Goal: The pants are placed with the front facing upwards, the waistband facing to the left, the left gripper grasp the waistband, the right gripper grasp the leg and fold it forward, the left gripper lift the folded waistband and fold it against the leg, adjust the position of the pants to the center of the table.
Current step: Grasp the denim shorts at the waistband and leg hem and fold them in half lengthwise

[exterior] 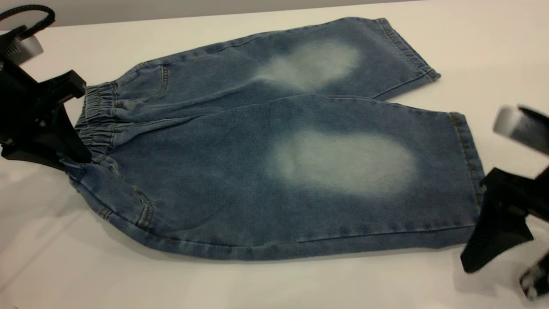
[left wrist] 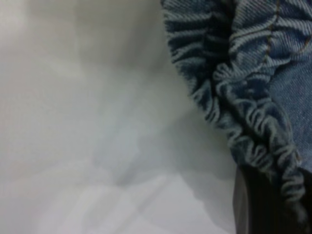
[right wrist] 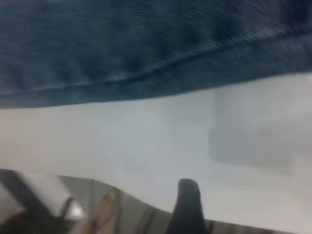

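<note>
The pants [exterior: 257, 171] lie flat on the smooth white table [exterior: 257, 283], soft faded denim, pale knee patches up. Left gripper [exterior: 70, 128] seems to be pinching the ruched waistband [exterior: 96, 124]. Right gripper [exterior: 493, 223] sits beside the leg [exterior: 364, 171] hem; can't tell its opening

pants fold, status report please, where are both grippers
Left gripper at the waistband, grip unconfirmed. Right gripper off the near leg hem, not touching. Pants flat, unfolded on the table. Nothing in the way.
</note>
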Action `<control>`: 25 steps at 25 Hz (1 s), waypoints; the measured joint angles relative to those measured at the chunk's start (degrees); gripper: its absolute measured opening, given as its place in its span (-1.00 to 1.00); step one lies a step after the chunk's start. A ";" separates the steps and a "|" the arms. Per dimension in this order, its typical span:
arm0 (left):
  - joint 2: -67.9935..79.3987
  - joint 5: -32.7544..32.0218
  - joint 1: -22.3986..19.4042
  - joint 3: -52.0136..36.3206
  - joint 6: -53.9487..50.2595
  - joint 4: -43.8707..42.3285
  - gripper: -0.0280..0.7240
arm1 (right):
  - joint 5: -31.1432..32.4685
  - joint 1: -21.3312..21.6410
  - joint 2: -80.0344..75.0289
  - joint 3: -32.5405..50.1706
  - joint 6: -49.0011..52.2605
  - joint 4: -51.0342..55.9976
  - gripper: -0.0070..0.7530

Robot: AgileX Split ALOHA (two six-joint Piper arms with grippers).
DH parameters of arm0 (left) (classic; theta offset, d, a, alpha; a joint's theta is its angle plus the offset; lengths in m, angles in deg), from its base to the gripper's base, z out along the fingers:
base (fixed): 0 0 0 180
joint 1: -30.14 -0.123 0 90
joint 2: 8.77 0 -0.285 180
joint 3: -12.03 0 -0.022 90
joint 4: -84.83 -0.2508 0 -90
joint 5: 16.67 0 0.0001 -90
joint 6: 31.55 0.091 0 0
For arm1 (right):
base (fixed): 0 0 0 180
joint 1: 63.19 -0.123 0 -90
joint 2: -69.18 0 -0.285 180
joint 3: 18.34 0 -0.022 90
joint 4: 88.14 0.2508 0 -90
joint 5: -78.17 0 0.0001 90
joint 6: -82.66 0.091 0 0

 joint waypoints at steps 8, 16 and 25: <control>0.05 -0.11 0.00 0.00 0.00 0.00 -0.55 | 1.04 7.89 -0.38 0.00 -13.63 11.46 0.36; 0.05 0.37 0.00 0.00 0.00 0.00 -0.55 | 8.98 16.48 -2.87 -1.93 -17.29 13.38 0.36; 0.05 0.43 0.00 0.00 0.16 -0.12 -0.56 | 10.56 17.99 -8.50 -2.45 -16.29 13.41 0.30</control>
